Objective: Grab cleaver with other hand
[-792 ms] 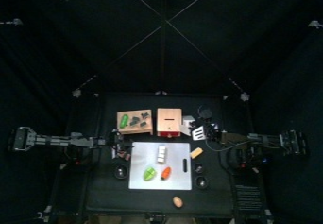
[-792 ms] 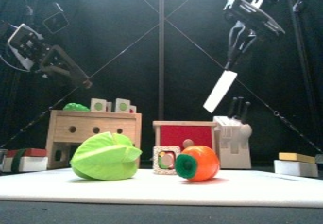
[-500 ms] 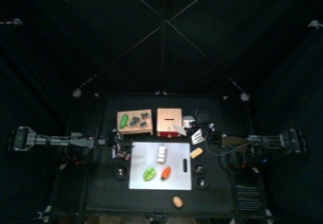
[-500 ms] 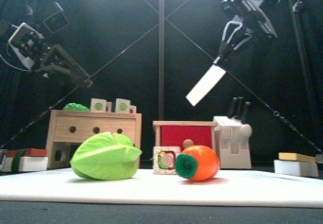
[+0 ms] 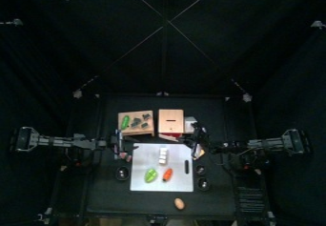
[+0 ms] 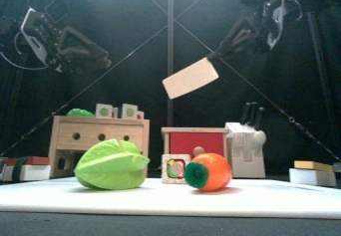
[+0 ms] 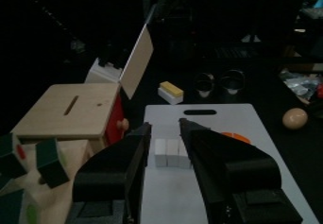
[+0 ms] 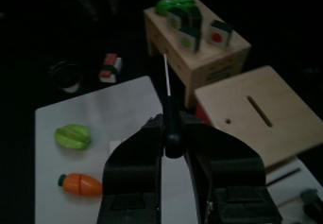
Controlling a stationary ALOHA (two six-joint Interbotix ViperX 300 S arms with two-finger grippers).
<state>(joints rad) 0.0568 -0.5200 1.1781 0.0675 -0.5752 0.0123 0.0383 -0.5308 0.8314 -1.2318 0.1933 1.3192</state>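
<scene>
Handover was in progress: right gripper (image 8: 167, 145) clenched the cleaver (image 6: 190, 78) mid-air; left gripper (image 7: 165, 141), jaws parted, had to close in.

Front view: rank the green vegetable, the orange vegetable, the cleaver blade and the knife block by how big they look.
1. Green vegetable, clearly largest.
2. Knife block.
3. Orange vegetable, though it sits nearer the camera.
4. Cleaver blade, held in the air by the right gripper.
</scene>
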